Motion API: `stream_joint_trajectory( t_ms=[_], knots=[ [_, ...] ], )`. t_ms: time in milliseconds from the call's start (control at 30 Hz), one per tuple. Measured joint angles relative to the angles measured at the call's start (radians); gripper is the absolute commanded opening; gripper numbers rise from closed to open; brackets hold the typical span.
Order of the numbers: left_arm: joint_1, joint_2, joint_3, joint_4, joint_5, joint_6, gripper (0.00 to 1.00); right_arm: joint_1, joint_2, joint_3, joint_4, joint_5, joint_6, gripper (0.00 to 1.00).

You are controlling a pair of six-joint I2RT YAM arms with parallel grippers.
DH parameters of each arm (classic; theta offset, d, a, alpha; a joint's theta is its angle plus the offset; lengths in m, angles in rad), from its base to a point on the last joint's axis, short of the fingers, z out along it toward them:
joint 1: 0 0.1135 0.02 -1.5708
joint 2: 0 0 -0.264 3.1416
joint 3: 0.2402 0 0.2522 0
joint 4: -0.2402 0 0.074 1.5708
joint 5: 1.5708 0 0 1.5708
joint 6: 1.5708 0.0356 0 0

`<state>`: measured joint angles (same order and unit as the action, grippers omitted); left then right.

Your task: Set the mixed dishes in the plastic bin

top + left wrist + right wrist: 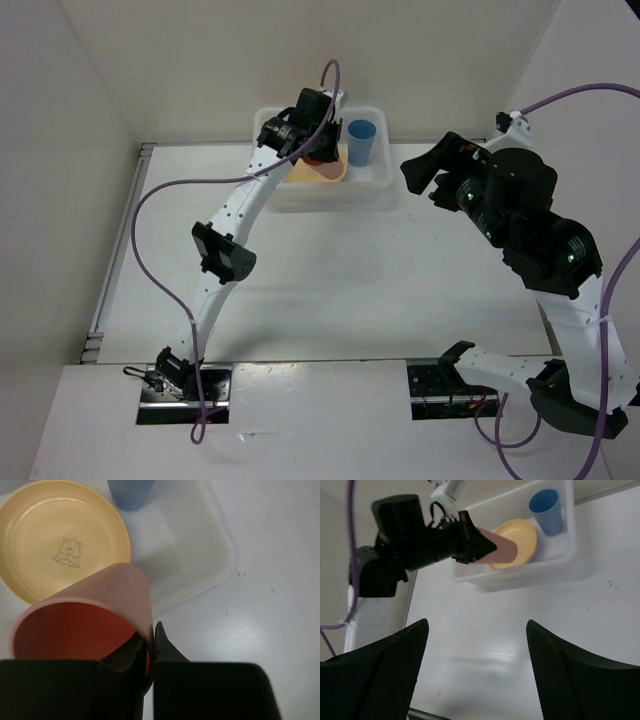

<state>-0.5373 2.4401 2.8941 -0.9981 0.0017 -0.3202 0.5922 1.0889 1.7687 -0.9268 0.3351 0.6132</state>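
The left pincer (151, 642) pinches the small red plastic cup (100, 597) above the translucent white rectangular bin (200, 570). It should lower the cup inside the bin before spreading.

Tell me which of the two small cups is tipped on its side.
The red plastic cup, pinched at its rim by the left hand, is tipped sideways; the blue plastic cup stands upright in the translucent white plastic bin.
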Motion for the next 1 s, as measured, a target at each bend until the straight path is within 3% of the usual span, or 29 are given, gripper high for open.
stream_joint_trajectory(
  t_ms=[867,1000],
  knots=[
    [-0.071,0.258,0.093,0.14,-0.024,0.087,0.0,-0.001,-0.082,-0.11,0.117,-0.006,-0.005,0.83],
    [-0.072,0.259,0.098,0.14,-0.024,0.099,0.05,-0.001,-0.084,-0.128,0.138,-0.019,-0.005,0.83]
  ],
)
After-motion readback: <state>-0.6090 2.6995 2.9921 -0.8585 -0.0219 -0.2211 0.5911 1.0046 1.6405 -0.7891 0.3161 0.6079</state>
